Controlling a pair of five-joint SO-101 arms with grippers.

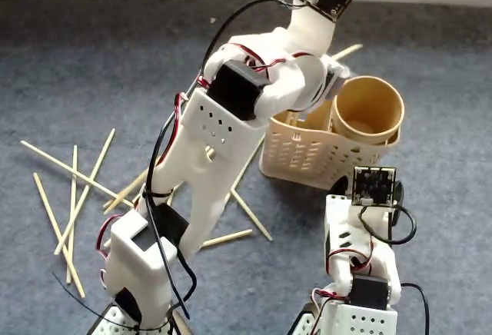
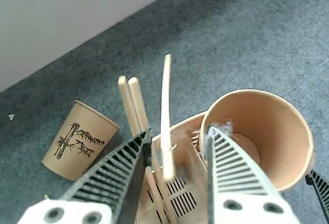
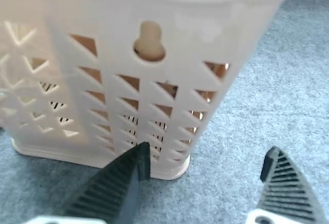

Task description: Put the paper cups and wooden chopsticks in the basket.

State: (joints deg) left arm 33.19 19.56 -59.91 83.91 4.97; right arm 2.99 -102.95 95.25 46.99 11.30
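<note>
Black ribbed jaws of the left gripper (image 2: 177,131) stand apart above the basket (image 2: 186,125), clamping nothing. One wooden chopstick (image 2: 166,111) rises in the gap, its long axis running along the jaws, and a pair of chopsticks (image 2: 131,103) leans just beside one jaw. Next to them a paper cup (image 2: 257,131) sits mouth-up in the basket's end compartment.

The right gripper (image 3: 205,157) is also spread wide, low over the carpet (image 3: 267,95) and facing the basket's lattice wall near its base.

The left wrist view brings in a printed cup (image 2: 77,142) on the carpet just beyond the basket. The high view adds loose chopsticks (image 1: 69,197) crossed and fanned on the left arm's side, well apart from the basket, most pointing near-to-far. Bare carpet lies open past the basket's far and right edges.
</note>
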